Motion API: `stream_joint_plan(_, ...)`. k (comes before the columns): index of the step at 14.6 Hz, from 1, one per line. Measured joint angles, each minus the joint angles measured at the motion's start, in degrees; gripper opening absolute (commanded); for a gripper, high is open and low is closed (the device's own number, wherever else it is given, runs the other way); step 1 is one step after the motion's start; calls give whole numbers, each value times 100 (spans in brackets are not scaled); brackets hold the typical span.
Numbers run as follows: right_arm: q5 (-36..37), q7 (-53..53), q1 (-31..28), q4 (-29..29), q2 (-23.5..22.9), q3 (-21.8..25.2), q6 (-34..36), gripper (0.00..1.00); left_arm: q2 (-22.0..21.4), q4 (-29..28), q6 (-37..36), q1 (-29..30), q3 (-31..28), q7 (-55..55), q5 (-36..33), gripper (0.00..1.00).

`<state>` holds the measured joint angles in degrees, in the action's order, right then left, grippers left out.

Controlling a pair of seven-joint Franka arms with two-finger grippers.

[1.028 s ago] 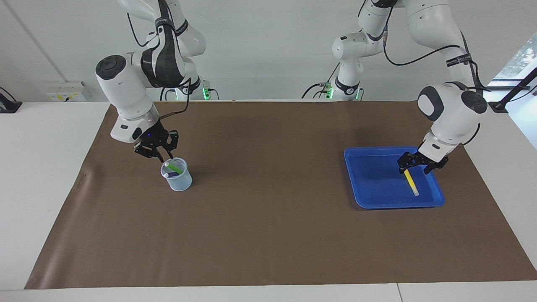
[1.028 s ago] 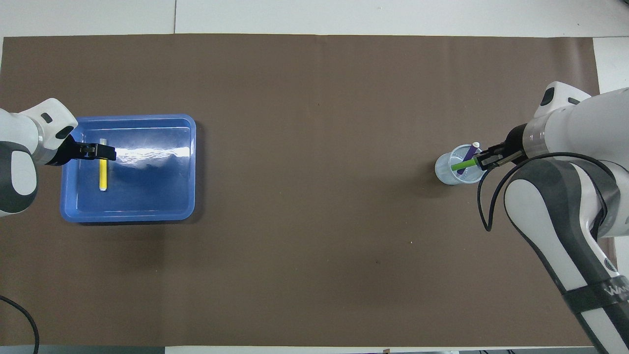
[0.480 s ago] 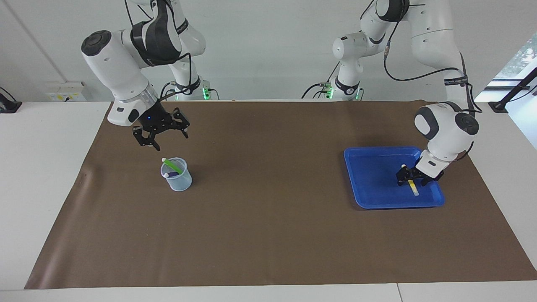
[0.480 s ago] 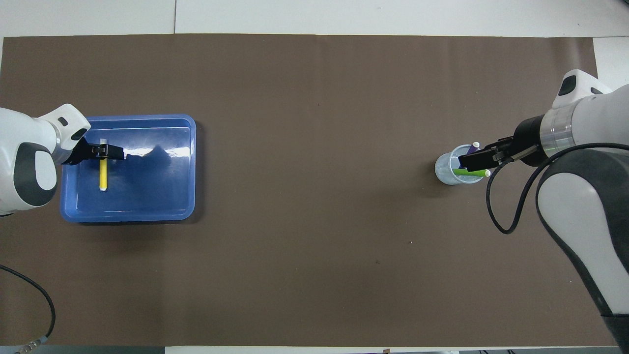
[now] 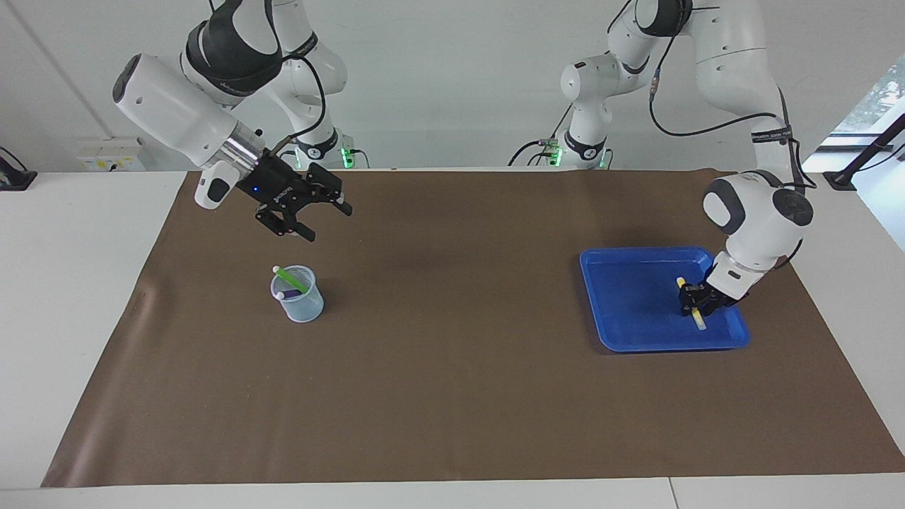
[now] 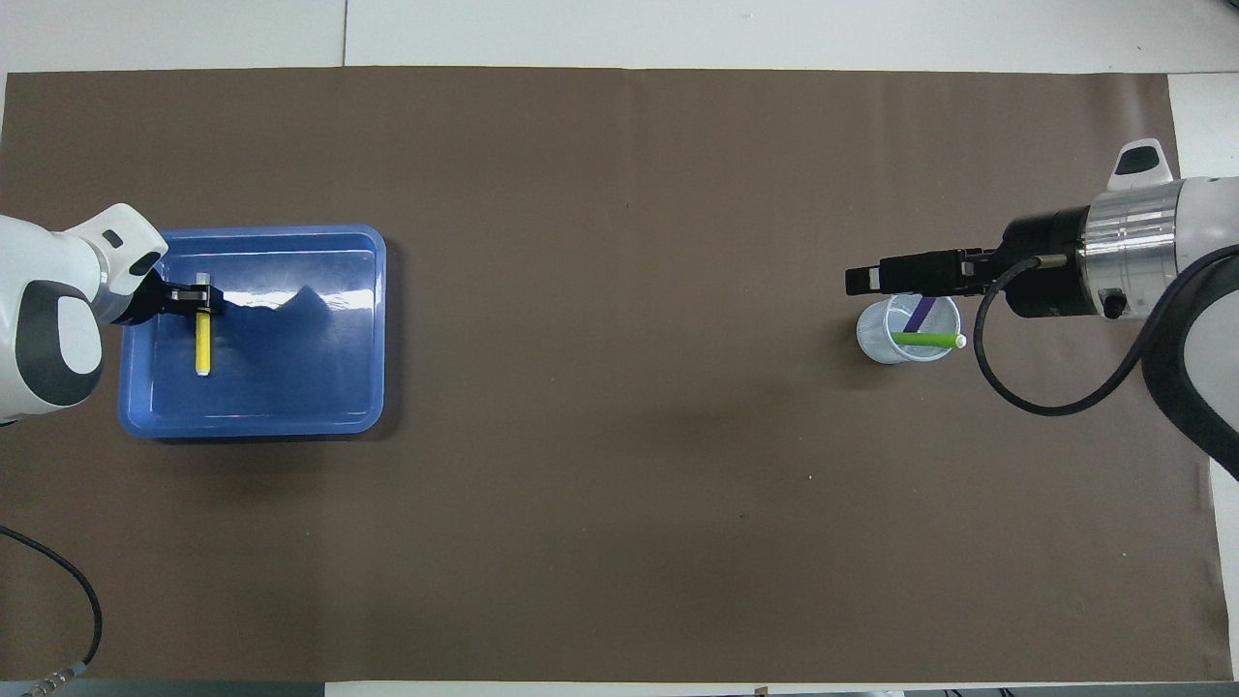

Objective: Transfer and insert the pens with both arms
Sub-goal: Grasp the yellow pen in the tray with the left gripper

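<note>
The left hand is down in the tray, closing on the yellow pen to lift it. The right hand, fingers apart, hangs at 12 o'clock over the cup, which holds two pens.

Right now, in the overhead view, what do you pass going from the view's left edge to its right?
Left claw on the slim yellow pen, inside the blue plastic tray → clear plastic cup holding the purple and green pens → right claw's black body.

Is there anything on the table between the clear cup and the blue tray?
No. Between the cup and the blue tray lies only bare brown mat; the overhead view shows the same.
</note>
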<state>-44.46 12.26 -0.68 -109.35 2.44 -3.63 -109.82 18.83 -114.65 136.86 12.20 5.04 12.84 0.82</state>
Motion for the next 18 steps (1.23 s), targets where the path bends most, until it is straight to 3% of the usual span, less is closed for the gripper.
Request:
stream_joint_plan(3,-790,-365,-69,-1,31,15,255,100,-11,14,-10,0,29,-183,0,0)
stream_joint_plan(7,-895,-497,-635,-40,109,49,921,100,-168,180,-321,-65,133,-954,2,0)
stream_joint_plan(11,-1195,-518,-652,-110,138,2,972,100,-577,408,-752,-417,169,-2266,445,0)
stream_joint_plan(18,-1375,-817,-169,-149,156,-46,600,100,-942,653,-1141,-1130,195,-6064,1040,0)
